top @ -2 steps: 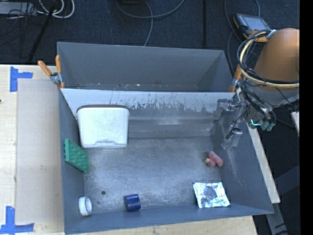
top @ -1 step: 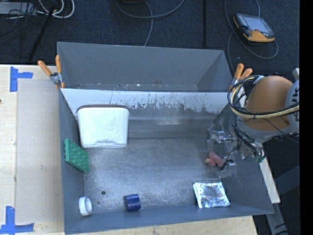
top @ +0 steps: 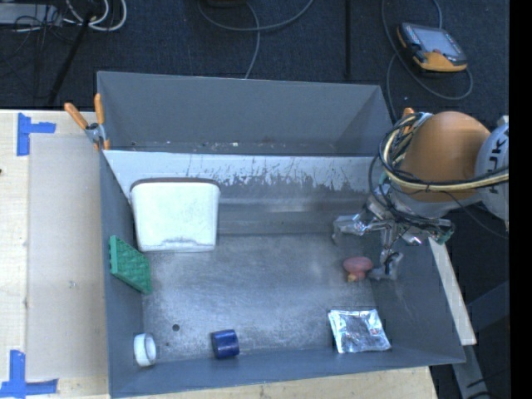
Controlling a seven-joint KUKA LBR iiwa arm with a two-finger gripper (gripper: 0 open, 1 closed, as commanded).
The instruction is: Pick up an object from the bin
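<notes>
My gripper (top: 366, 246) hangs at the right side of the bin, low over the floor, and it is open. One finger points left and the other points down toward the front. A small pink rounded thing (top: 357, 264) with an orange bit at its lower edge lies on the floor just below the gap, beside the lower fingertip; nothing sits between the fingers. A crumpled silver foil packet (top: 358, 331) lies nearer the front right corner.
A white tub (top: 176, 214) stands at the back left. A green sponge (top: 129, 264) leans on the left wall. A white tape roll (top: 145, 349) and a blue cylinder (top: 224, 344) lie along the front wall.
</notes>
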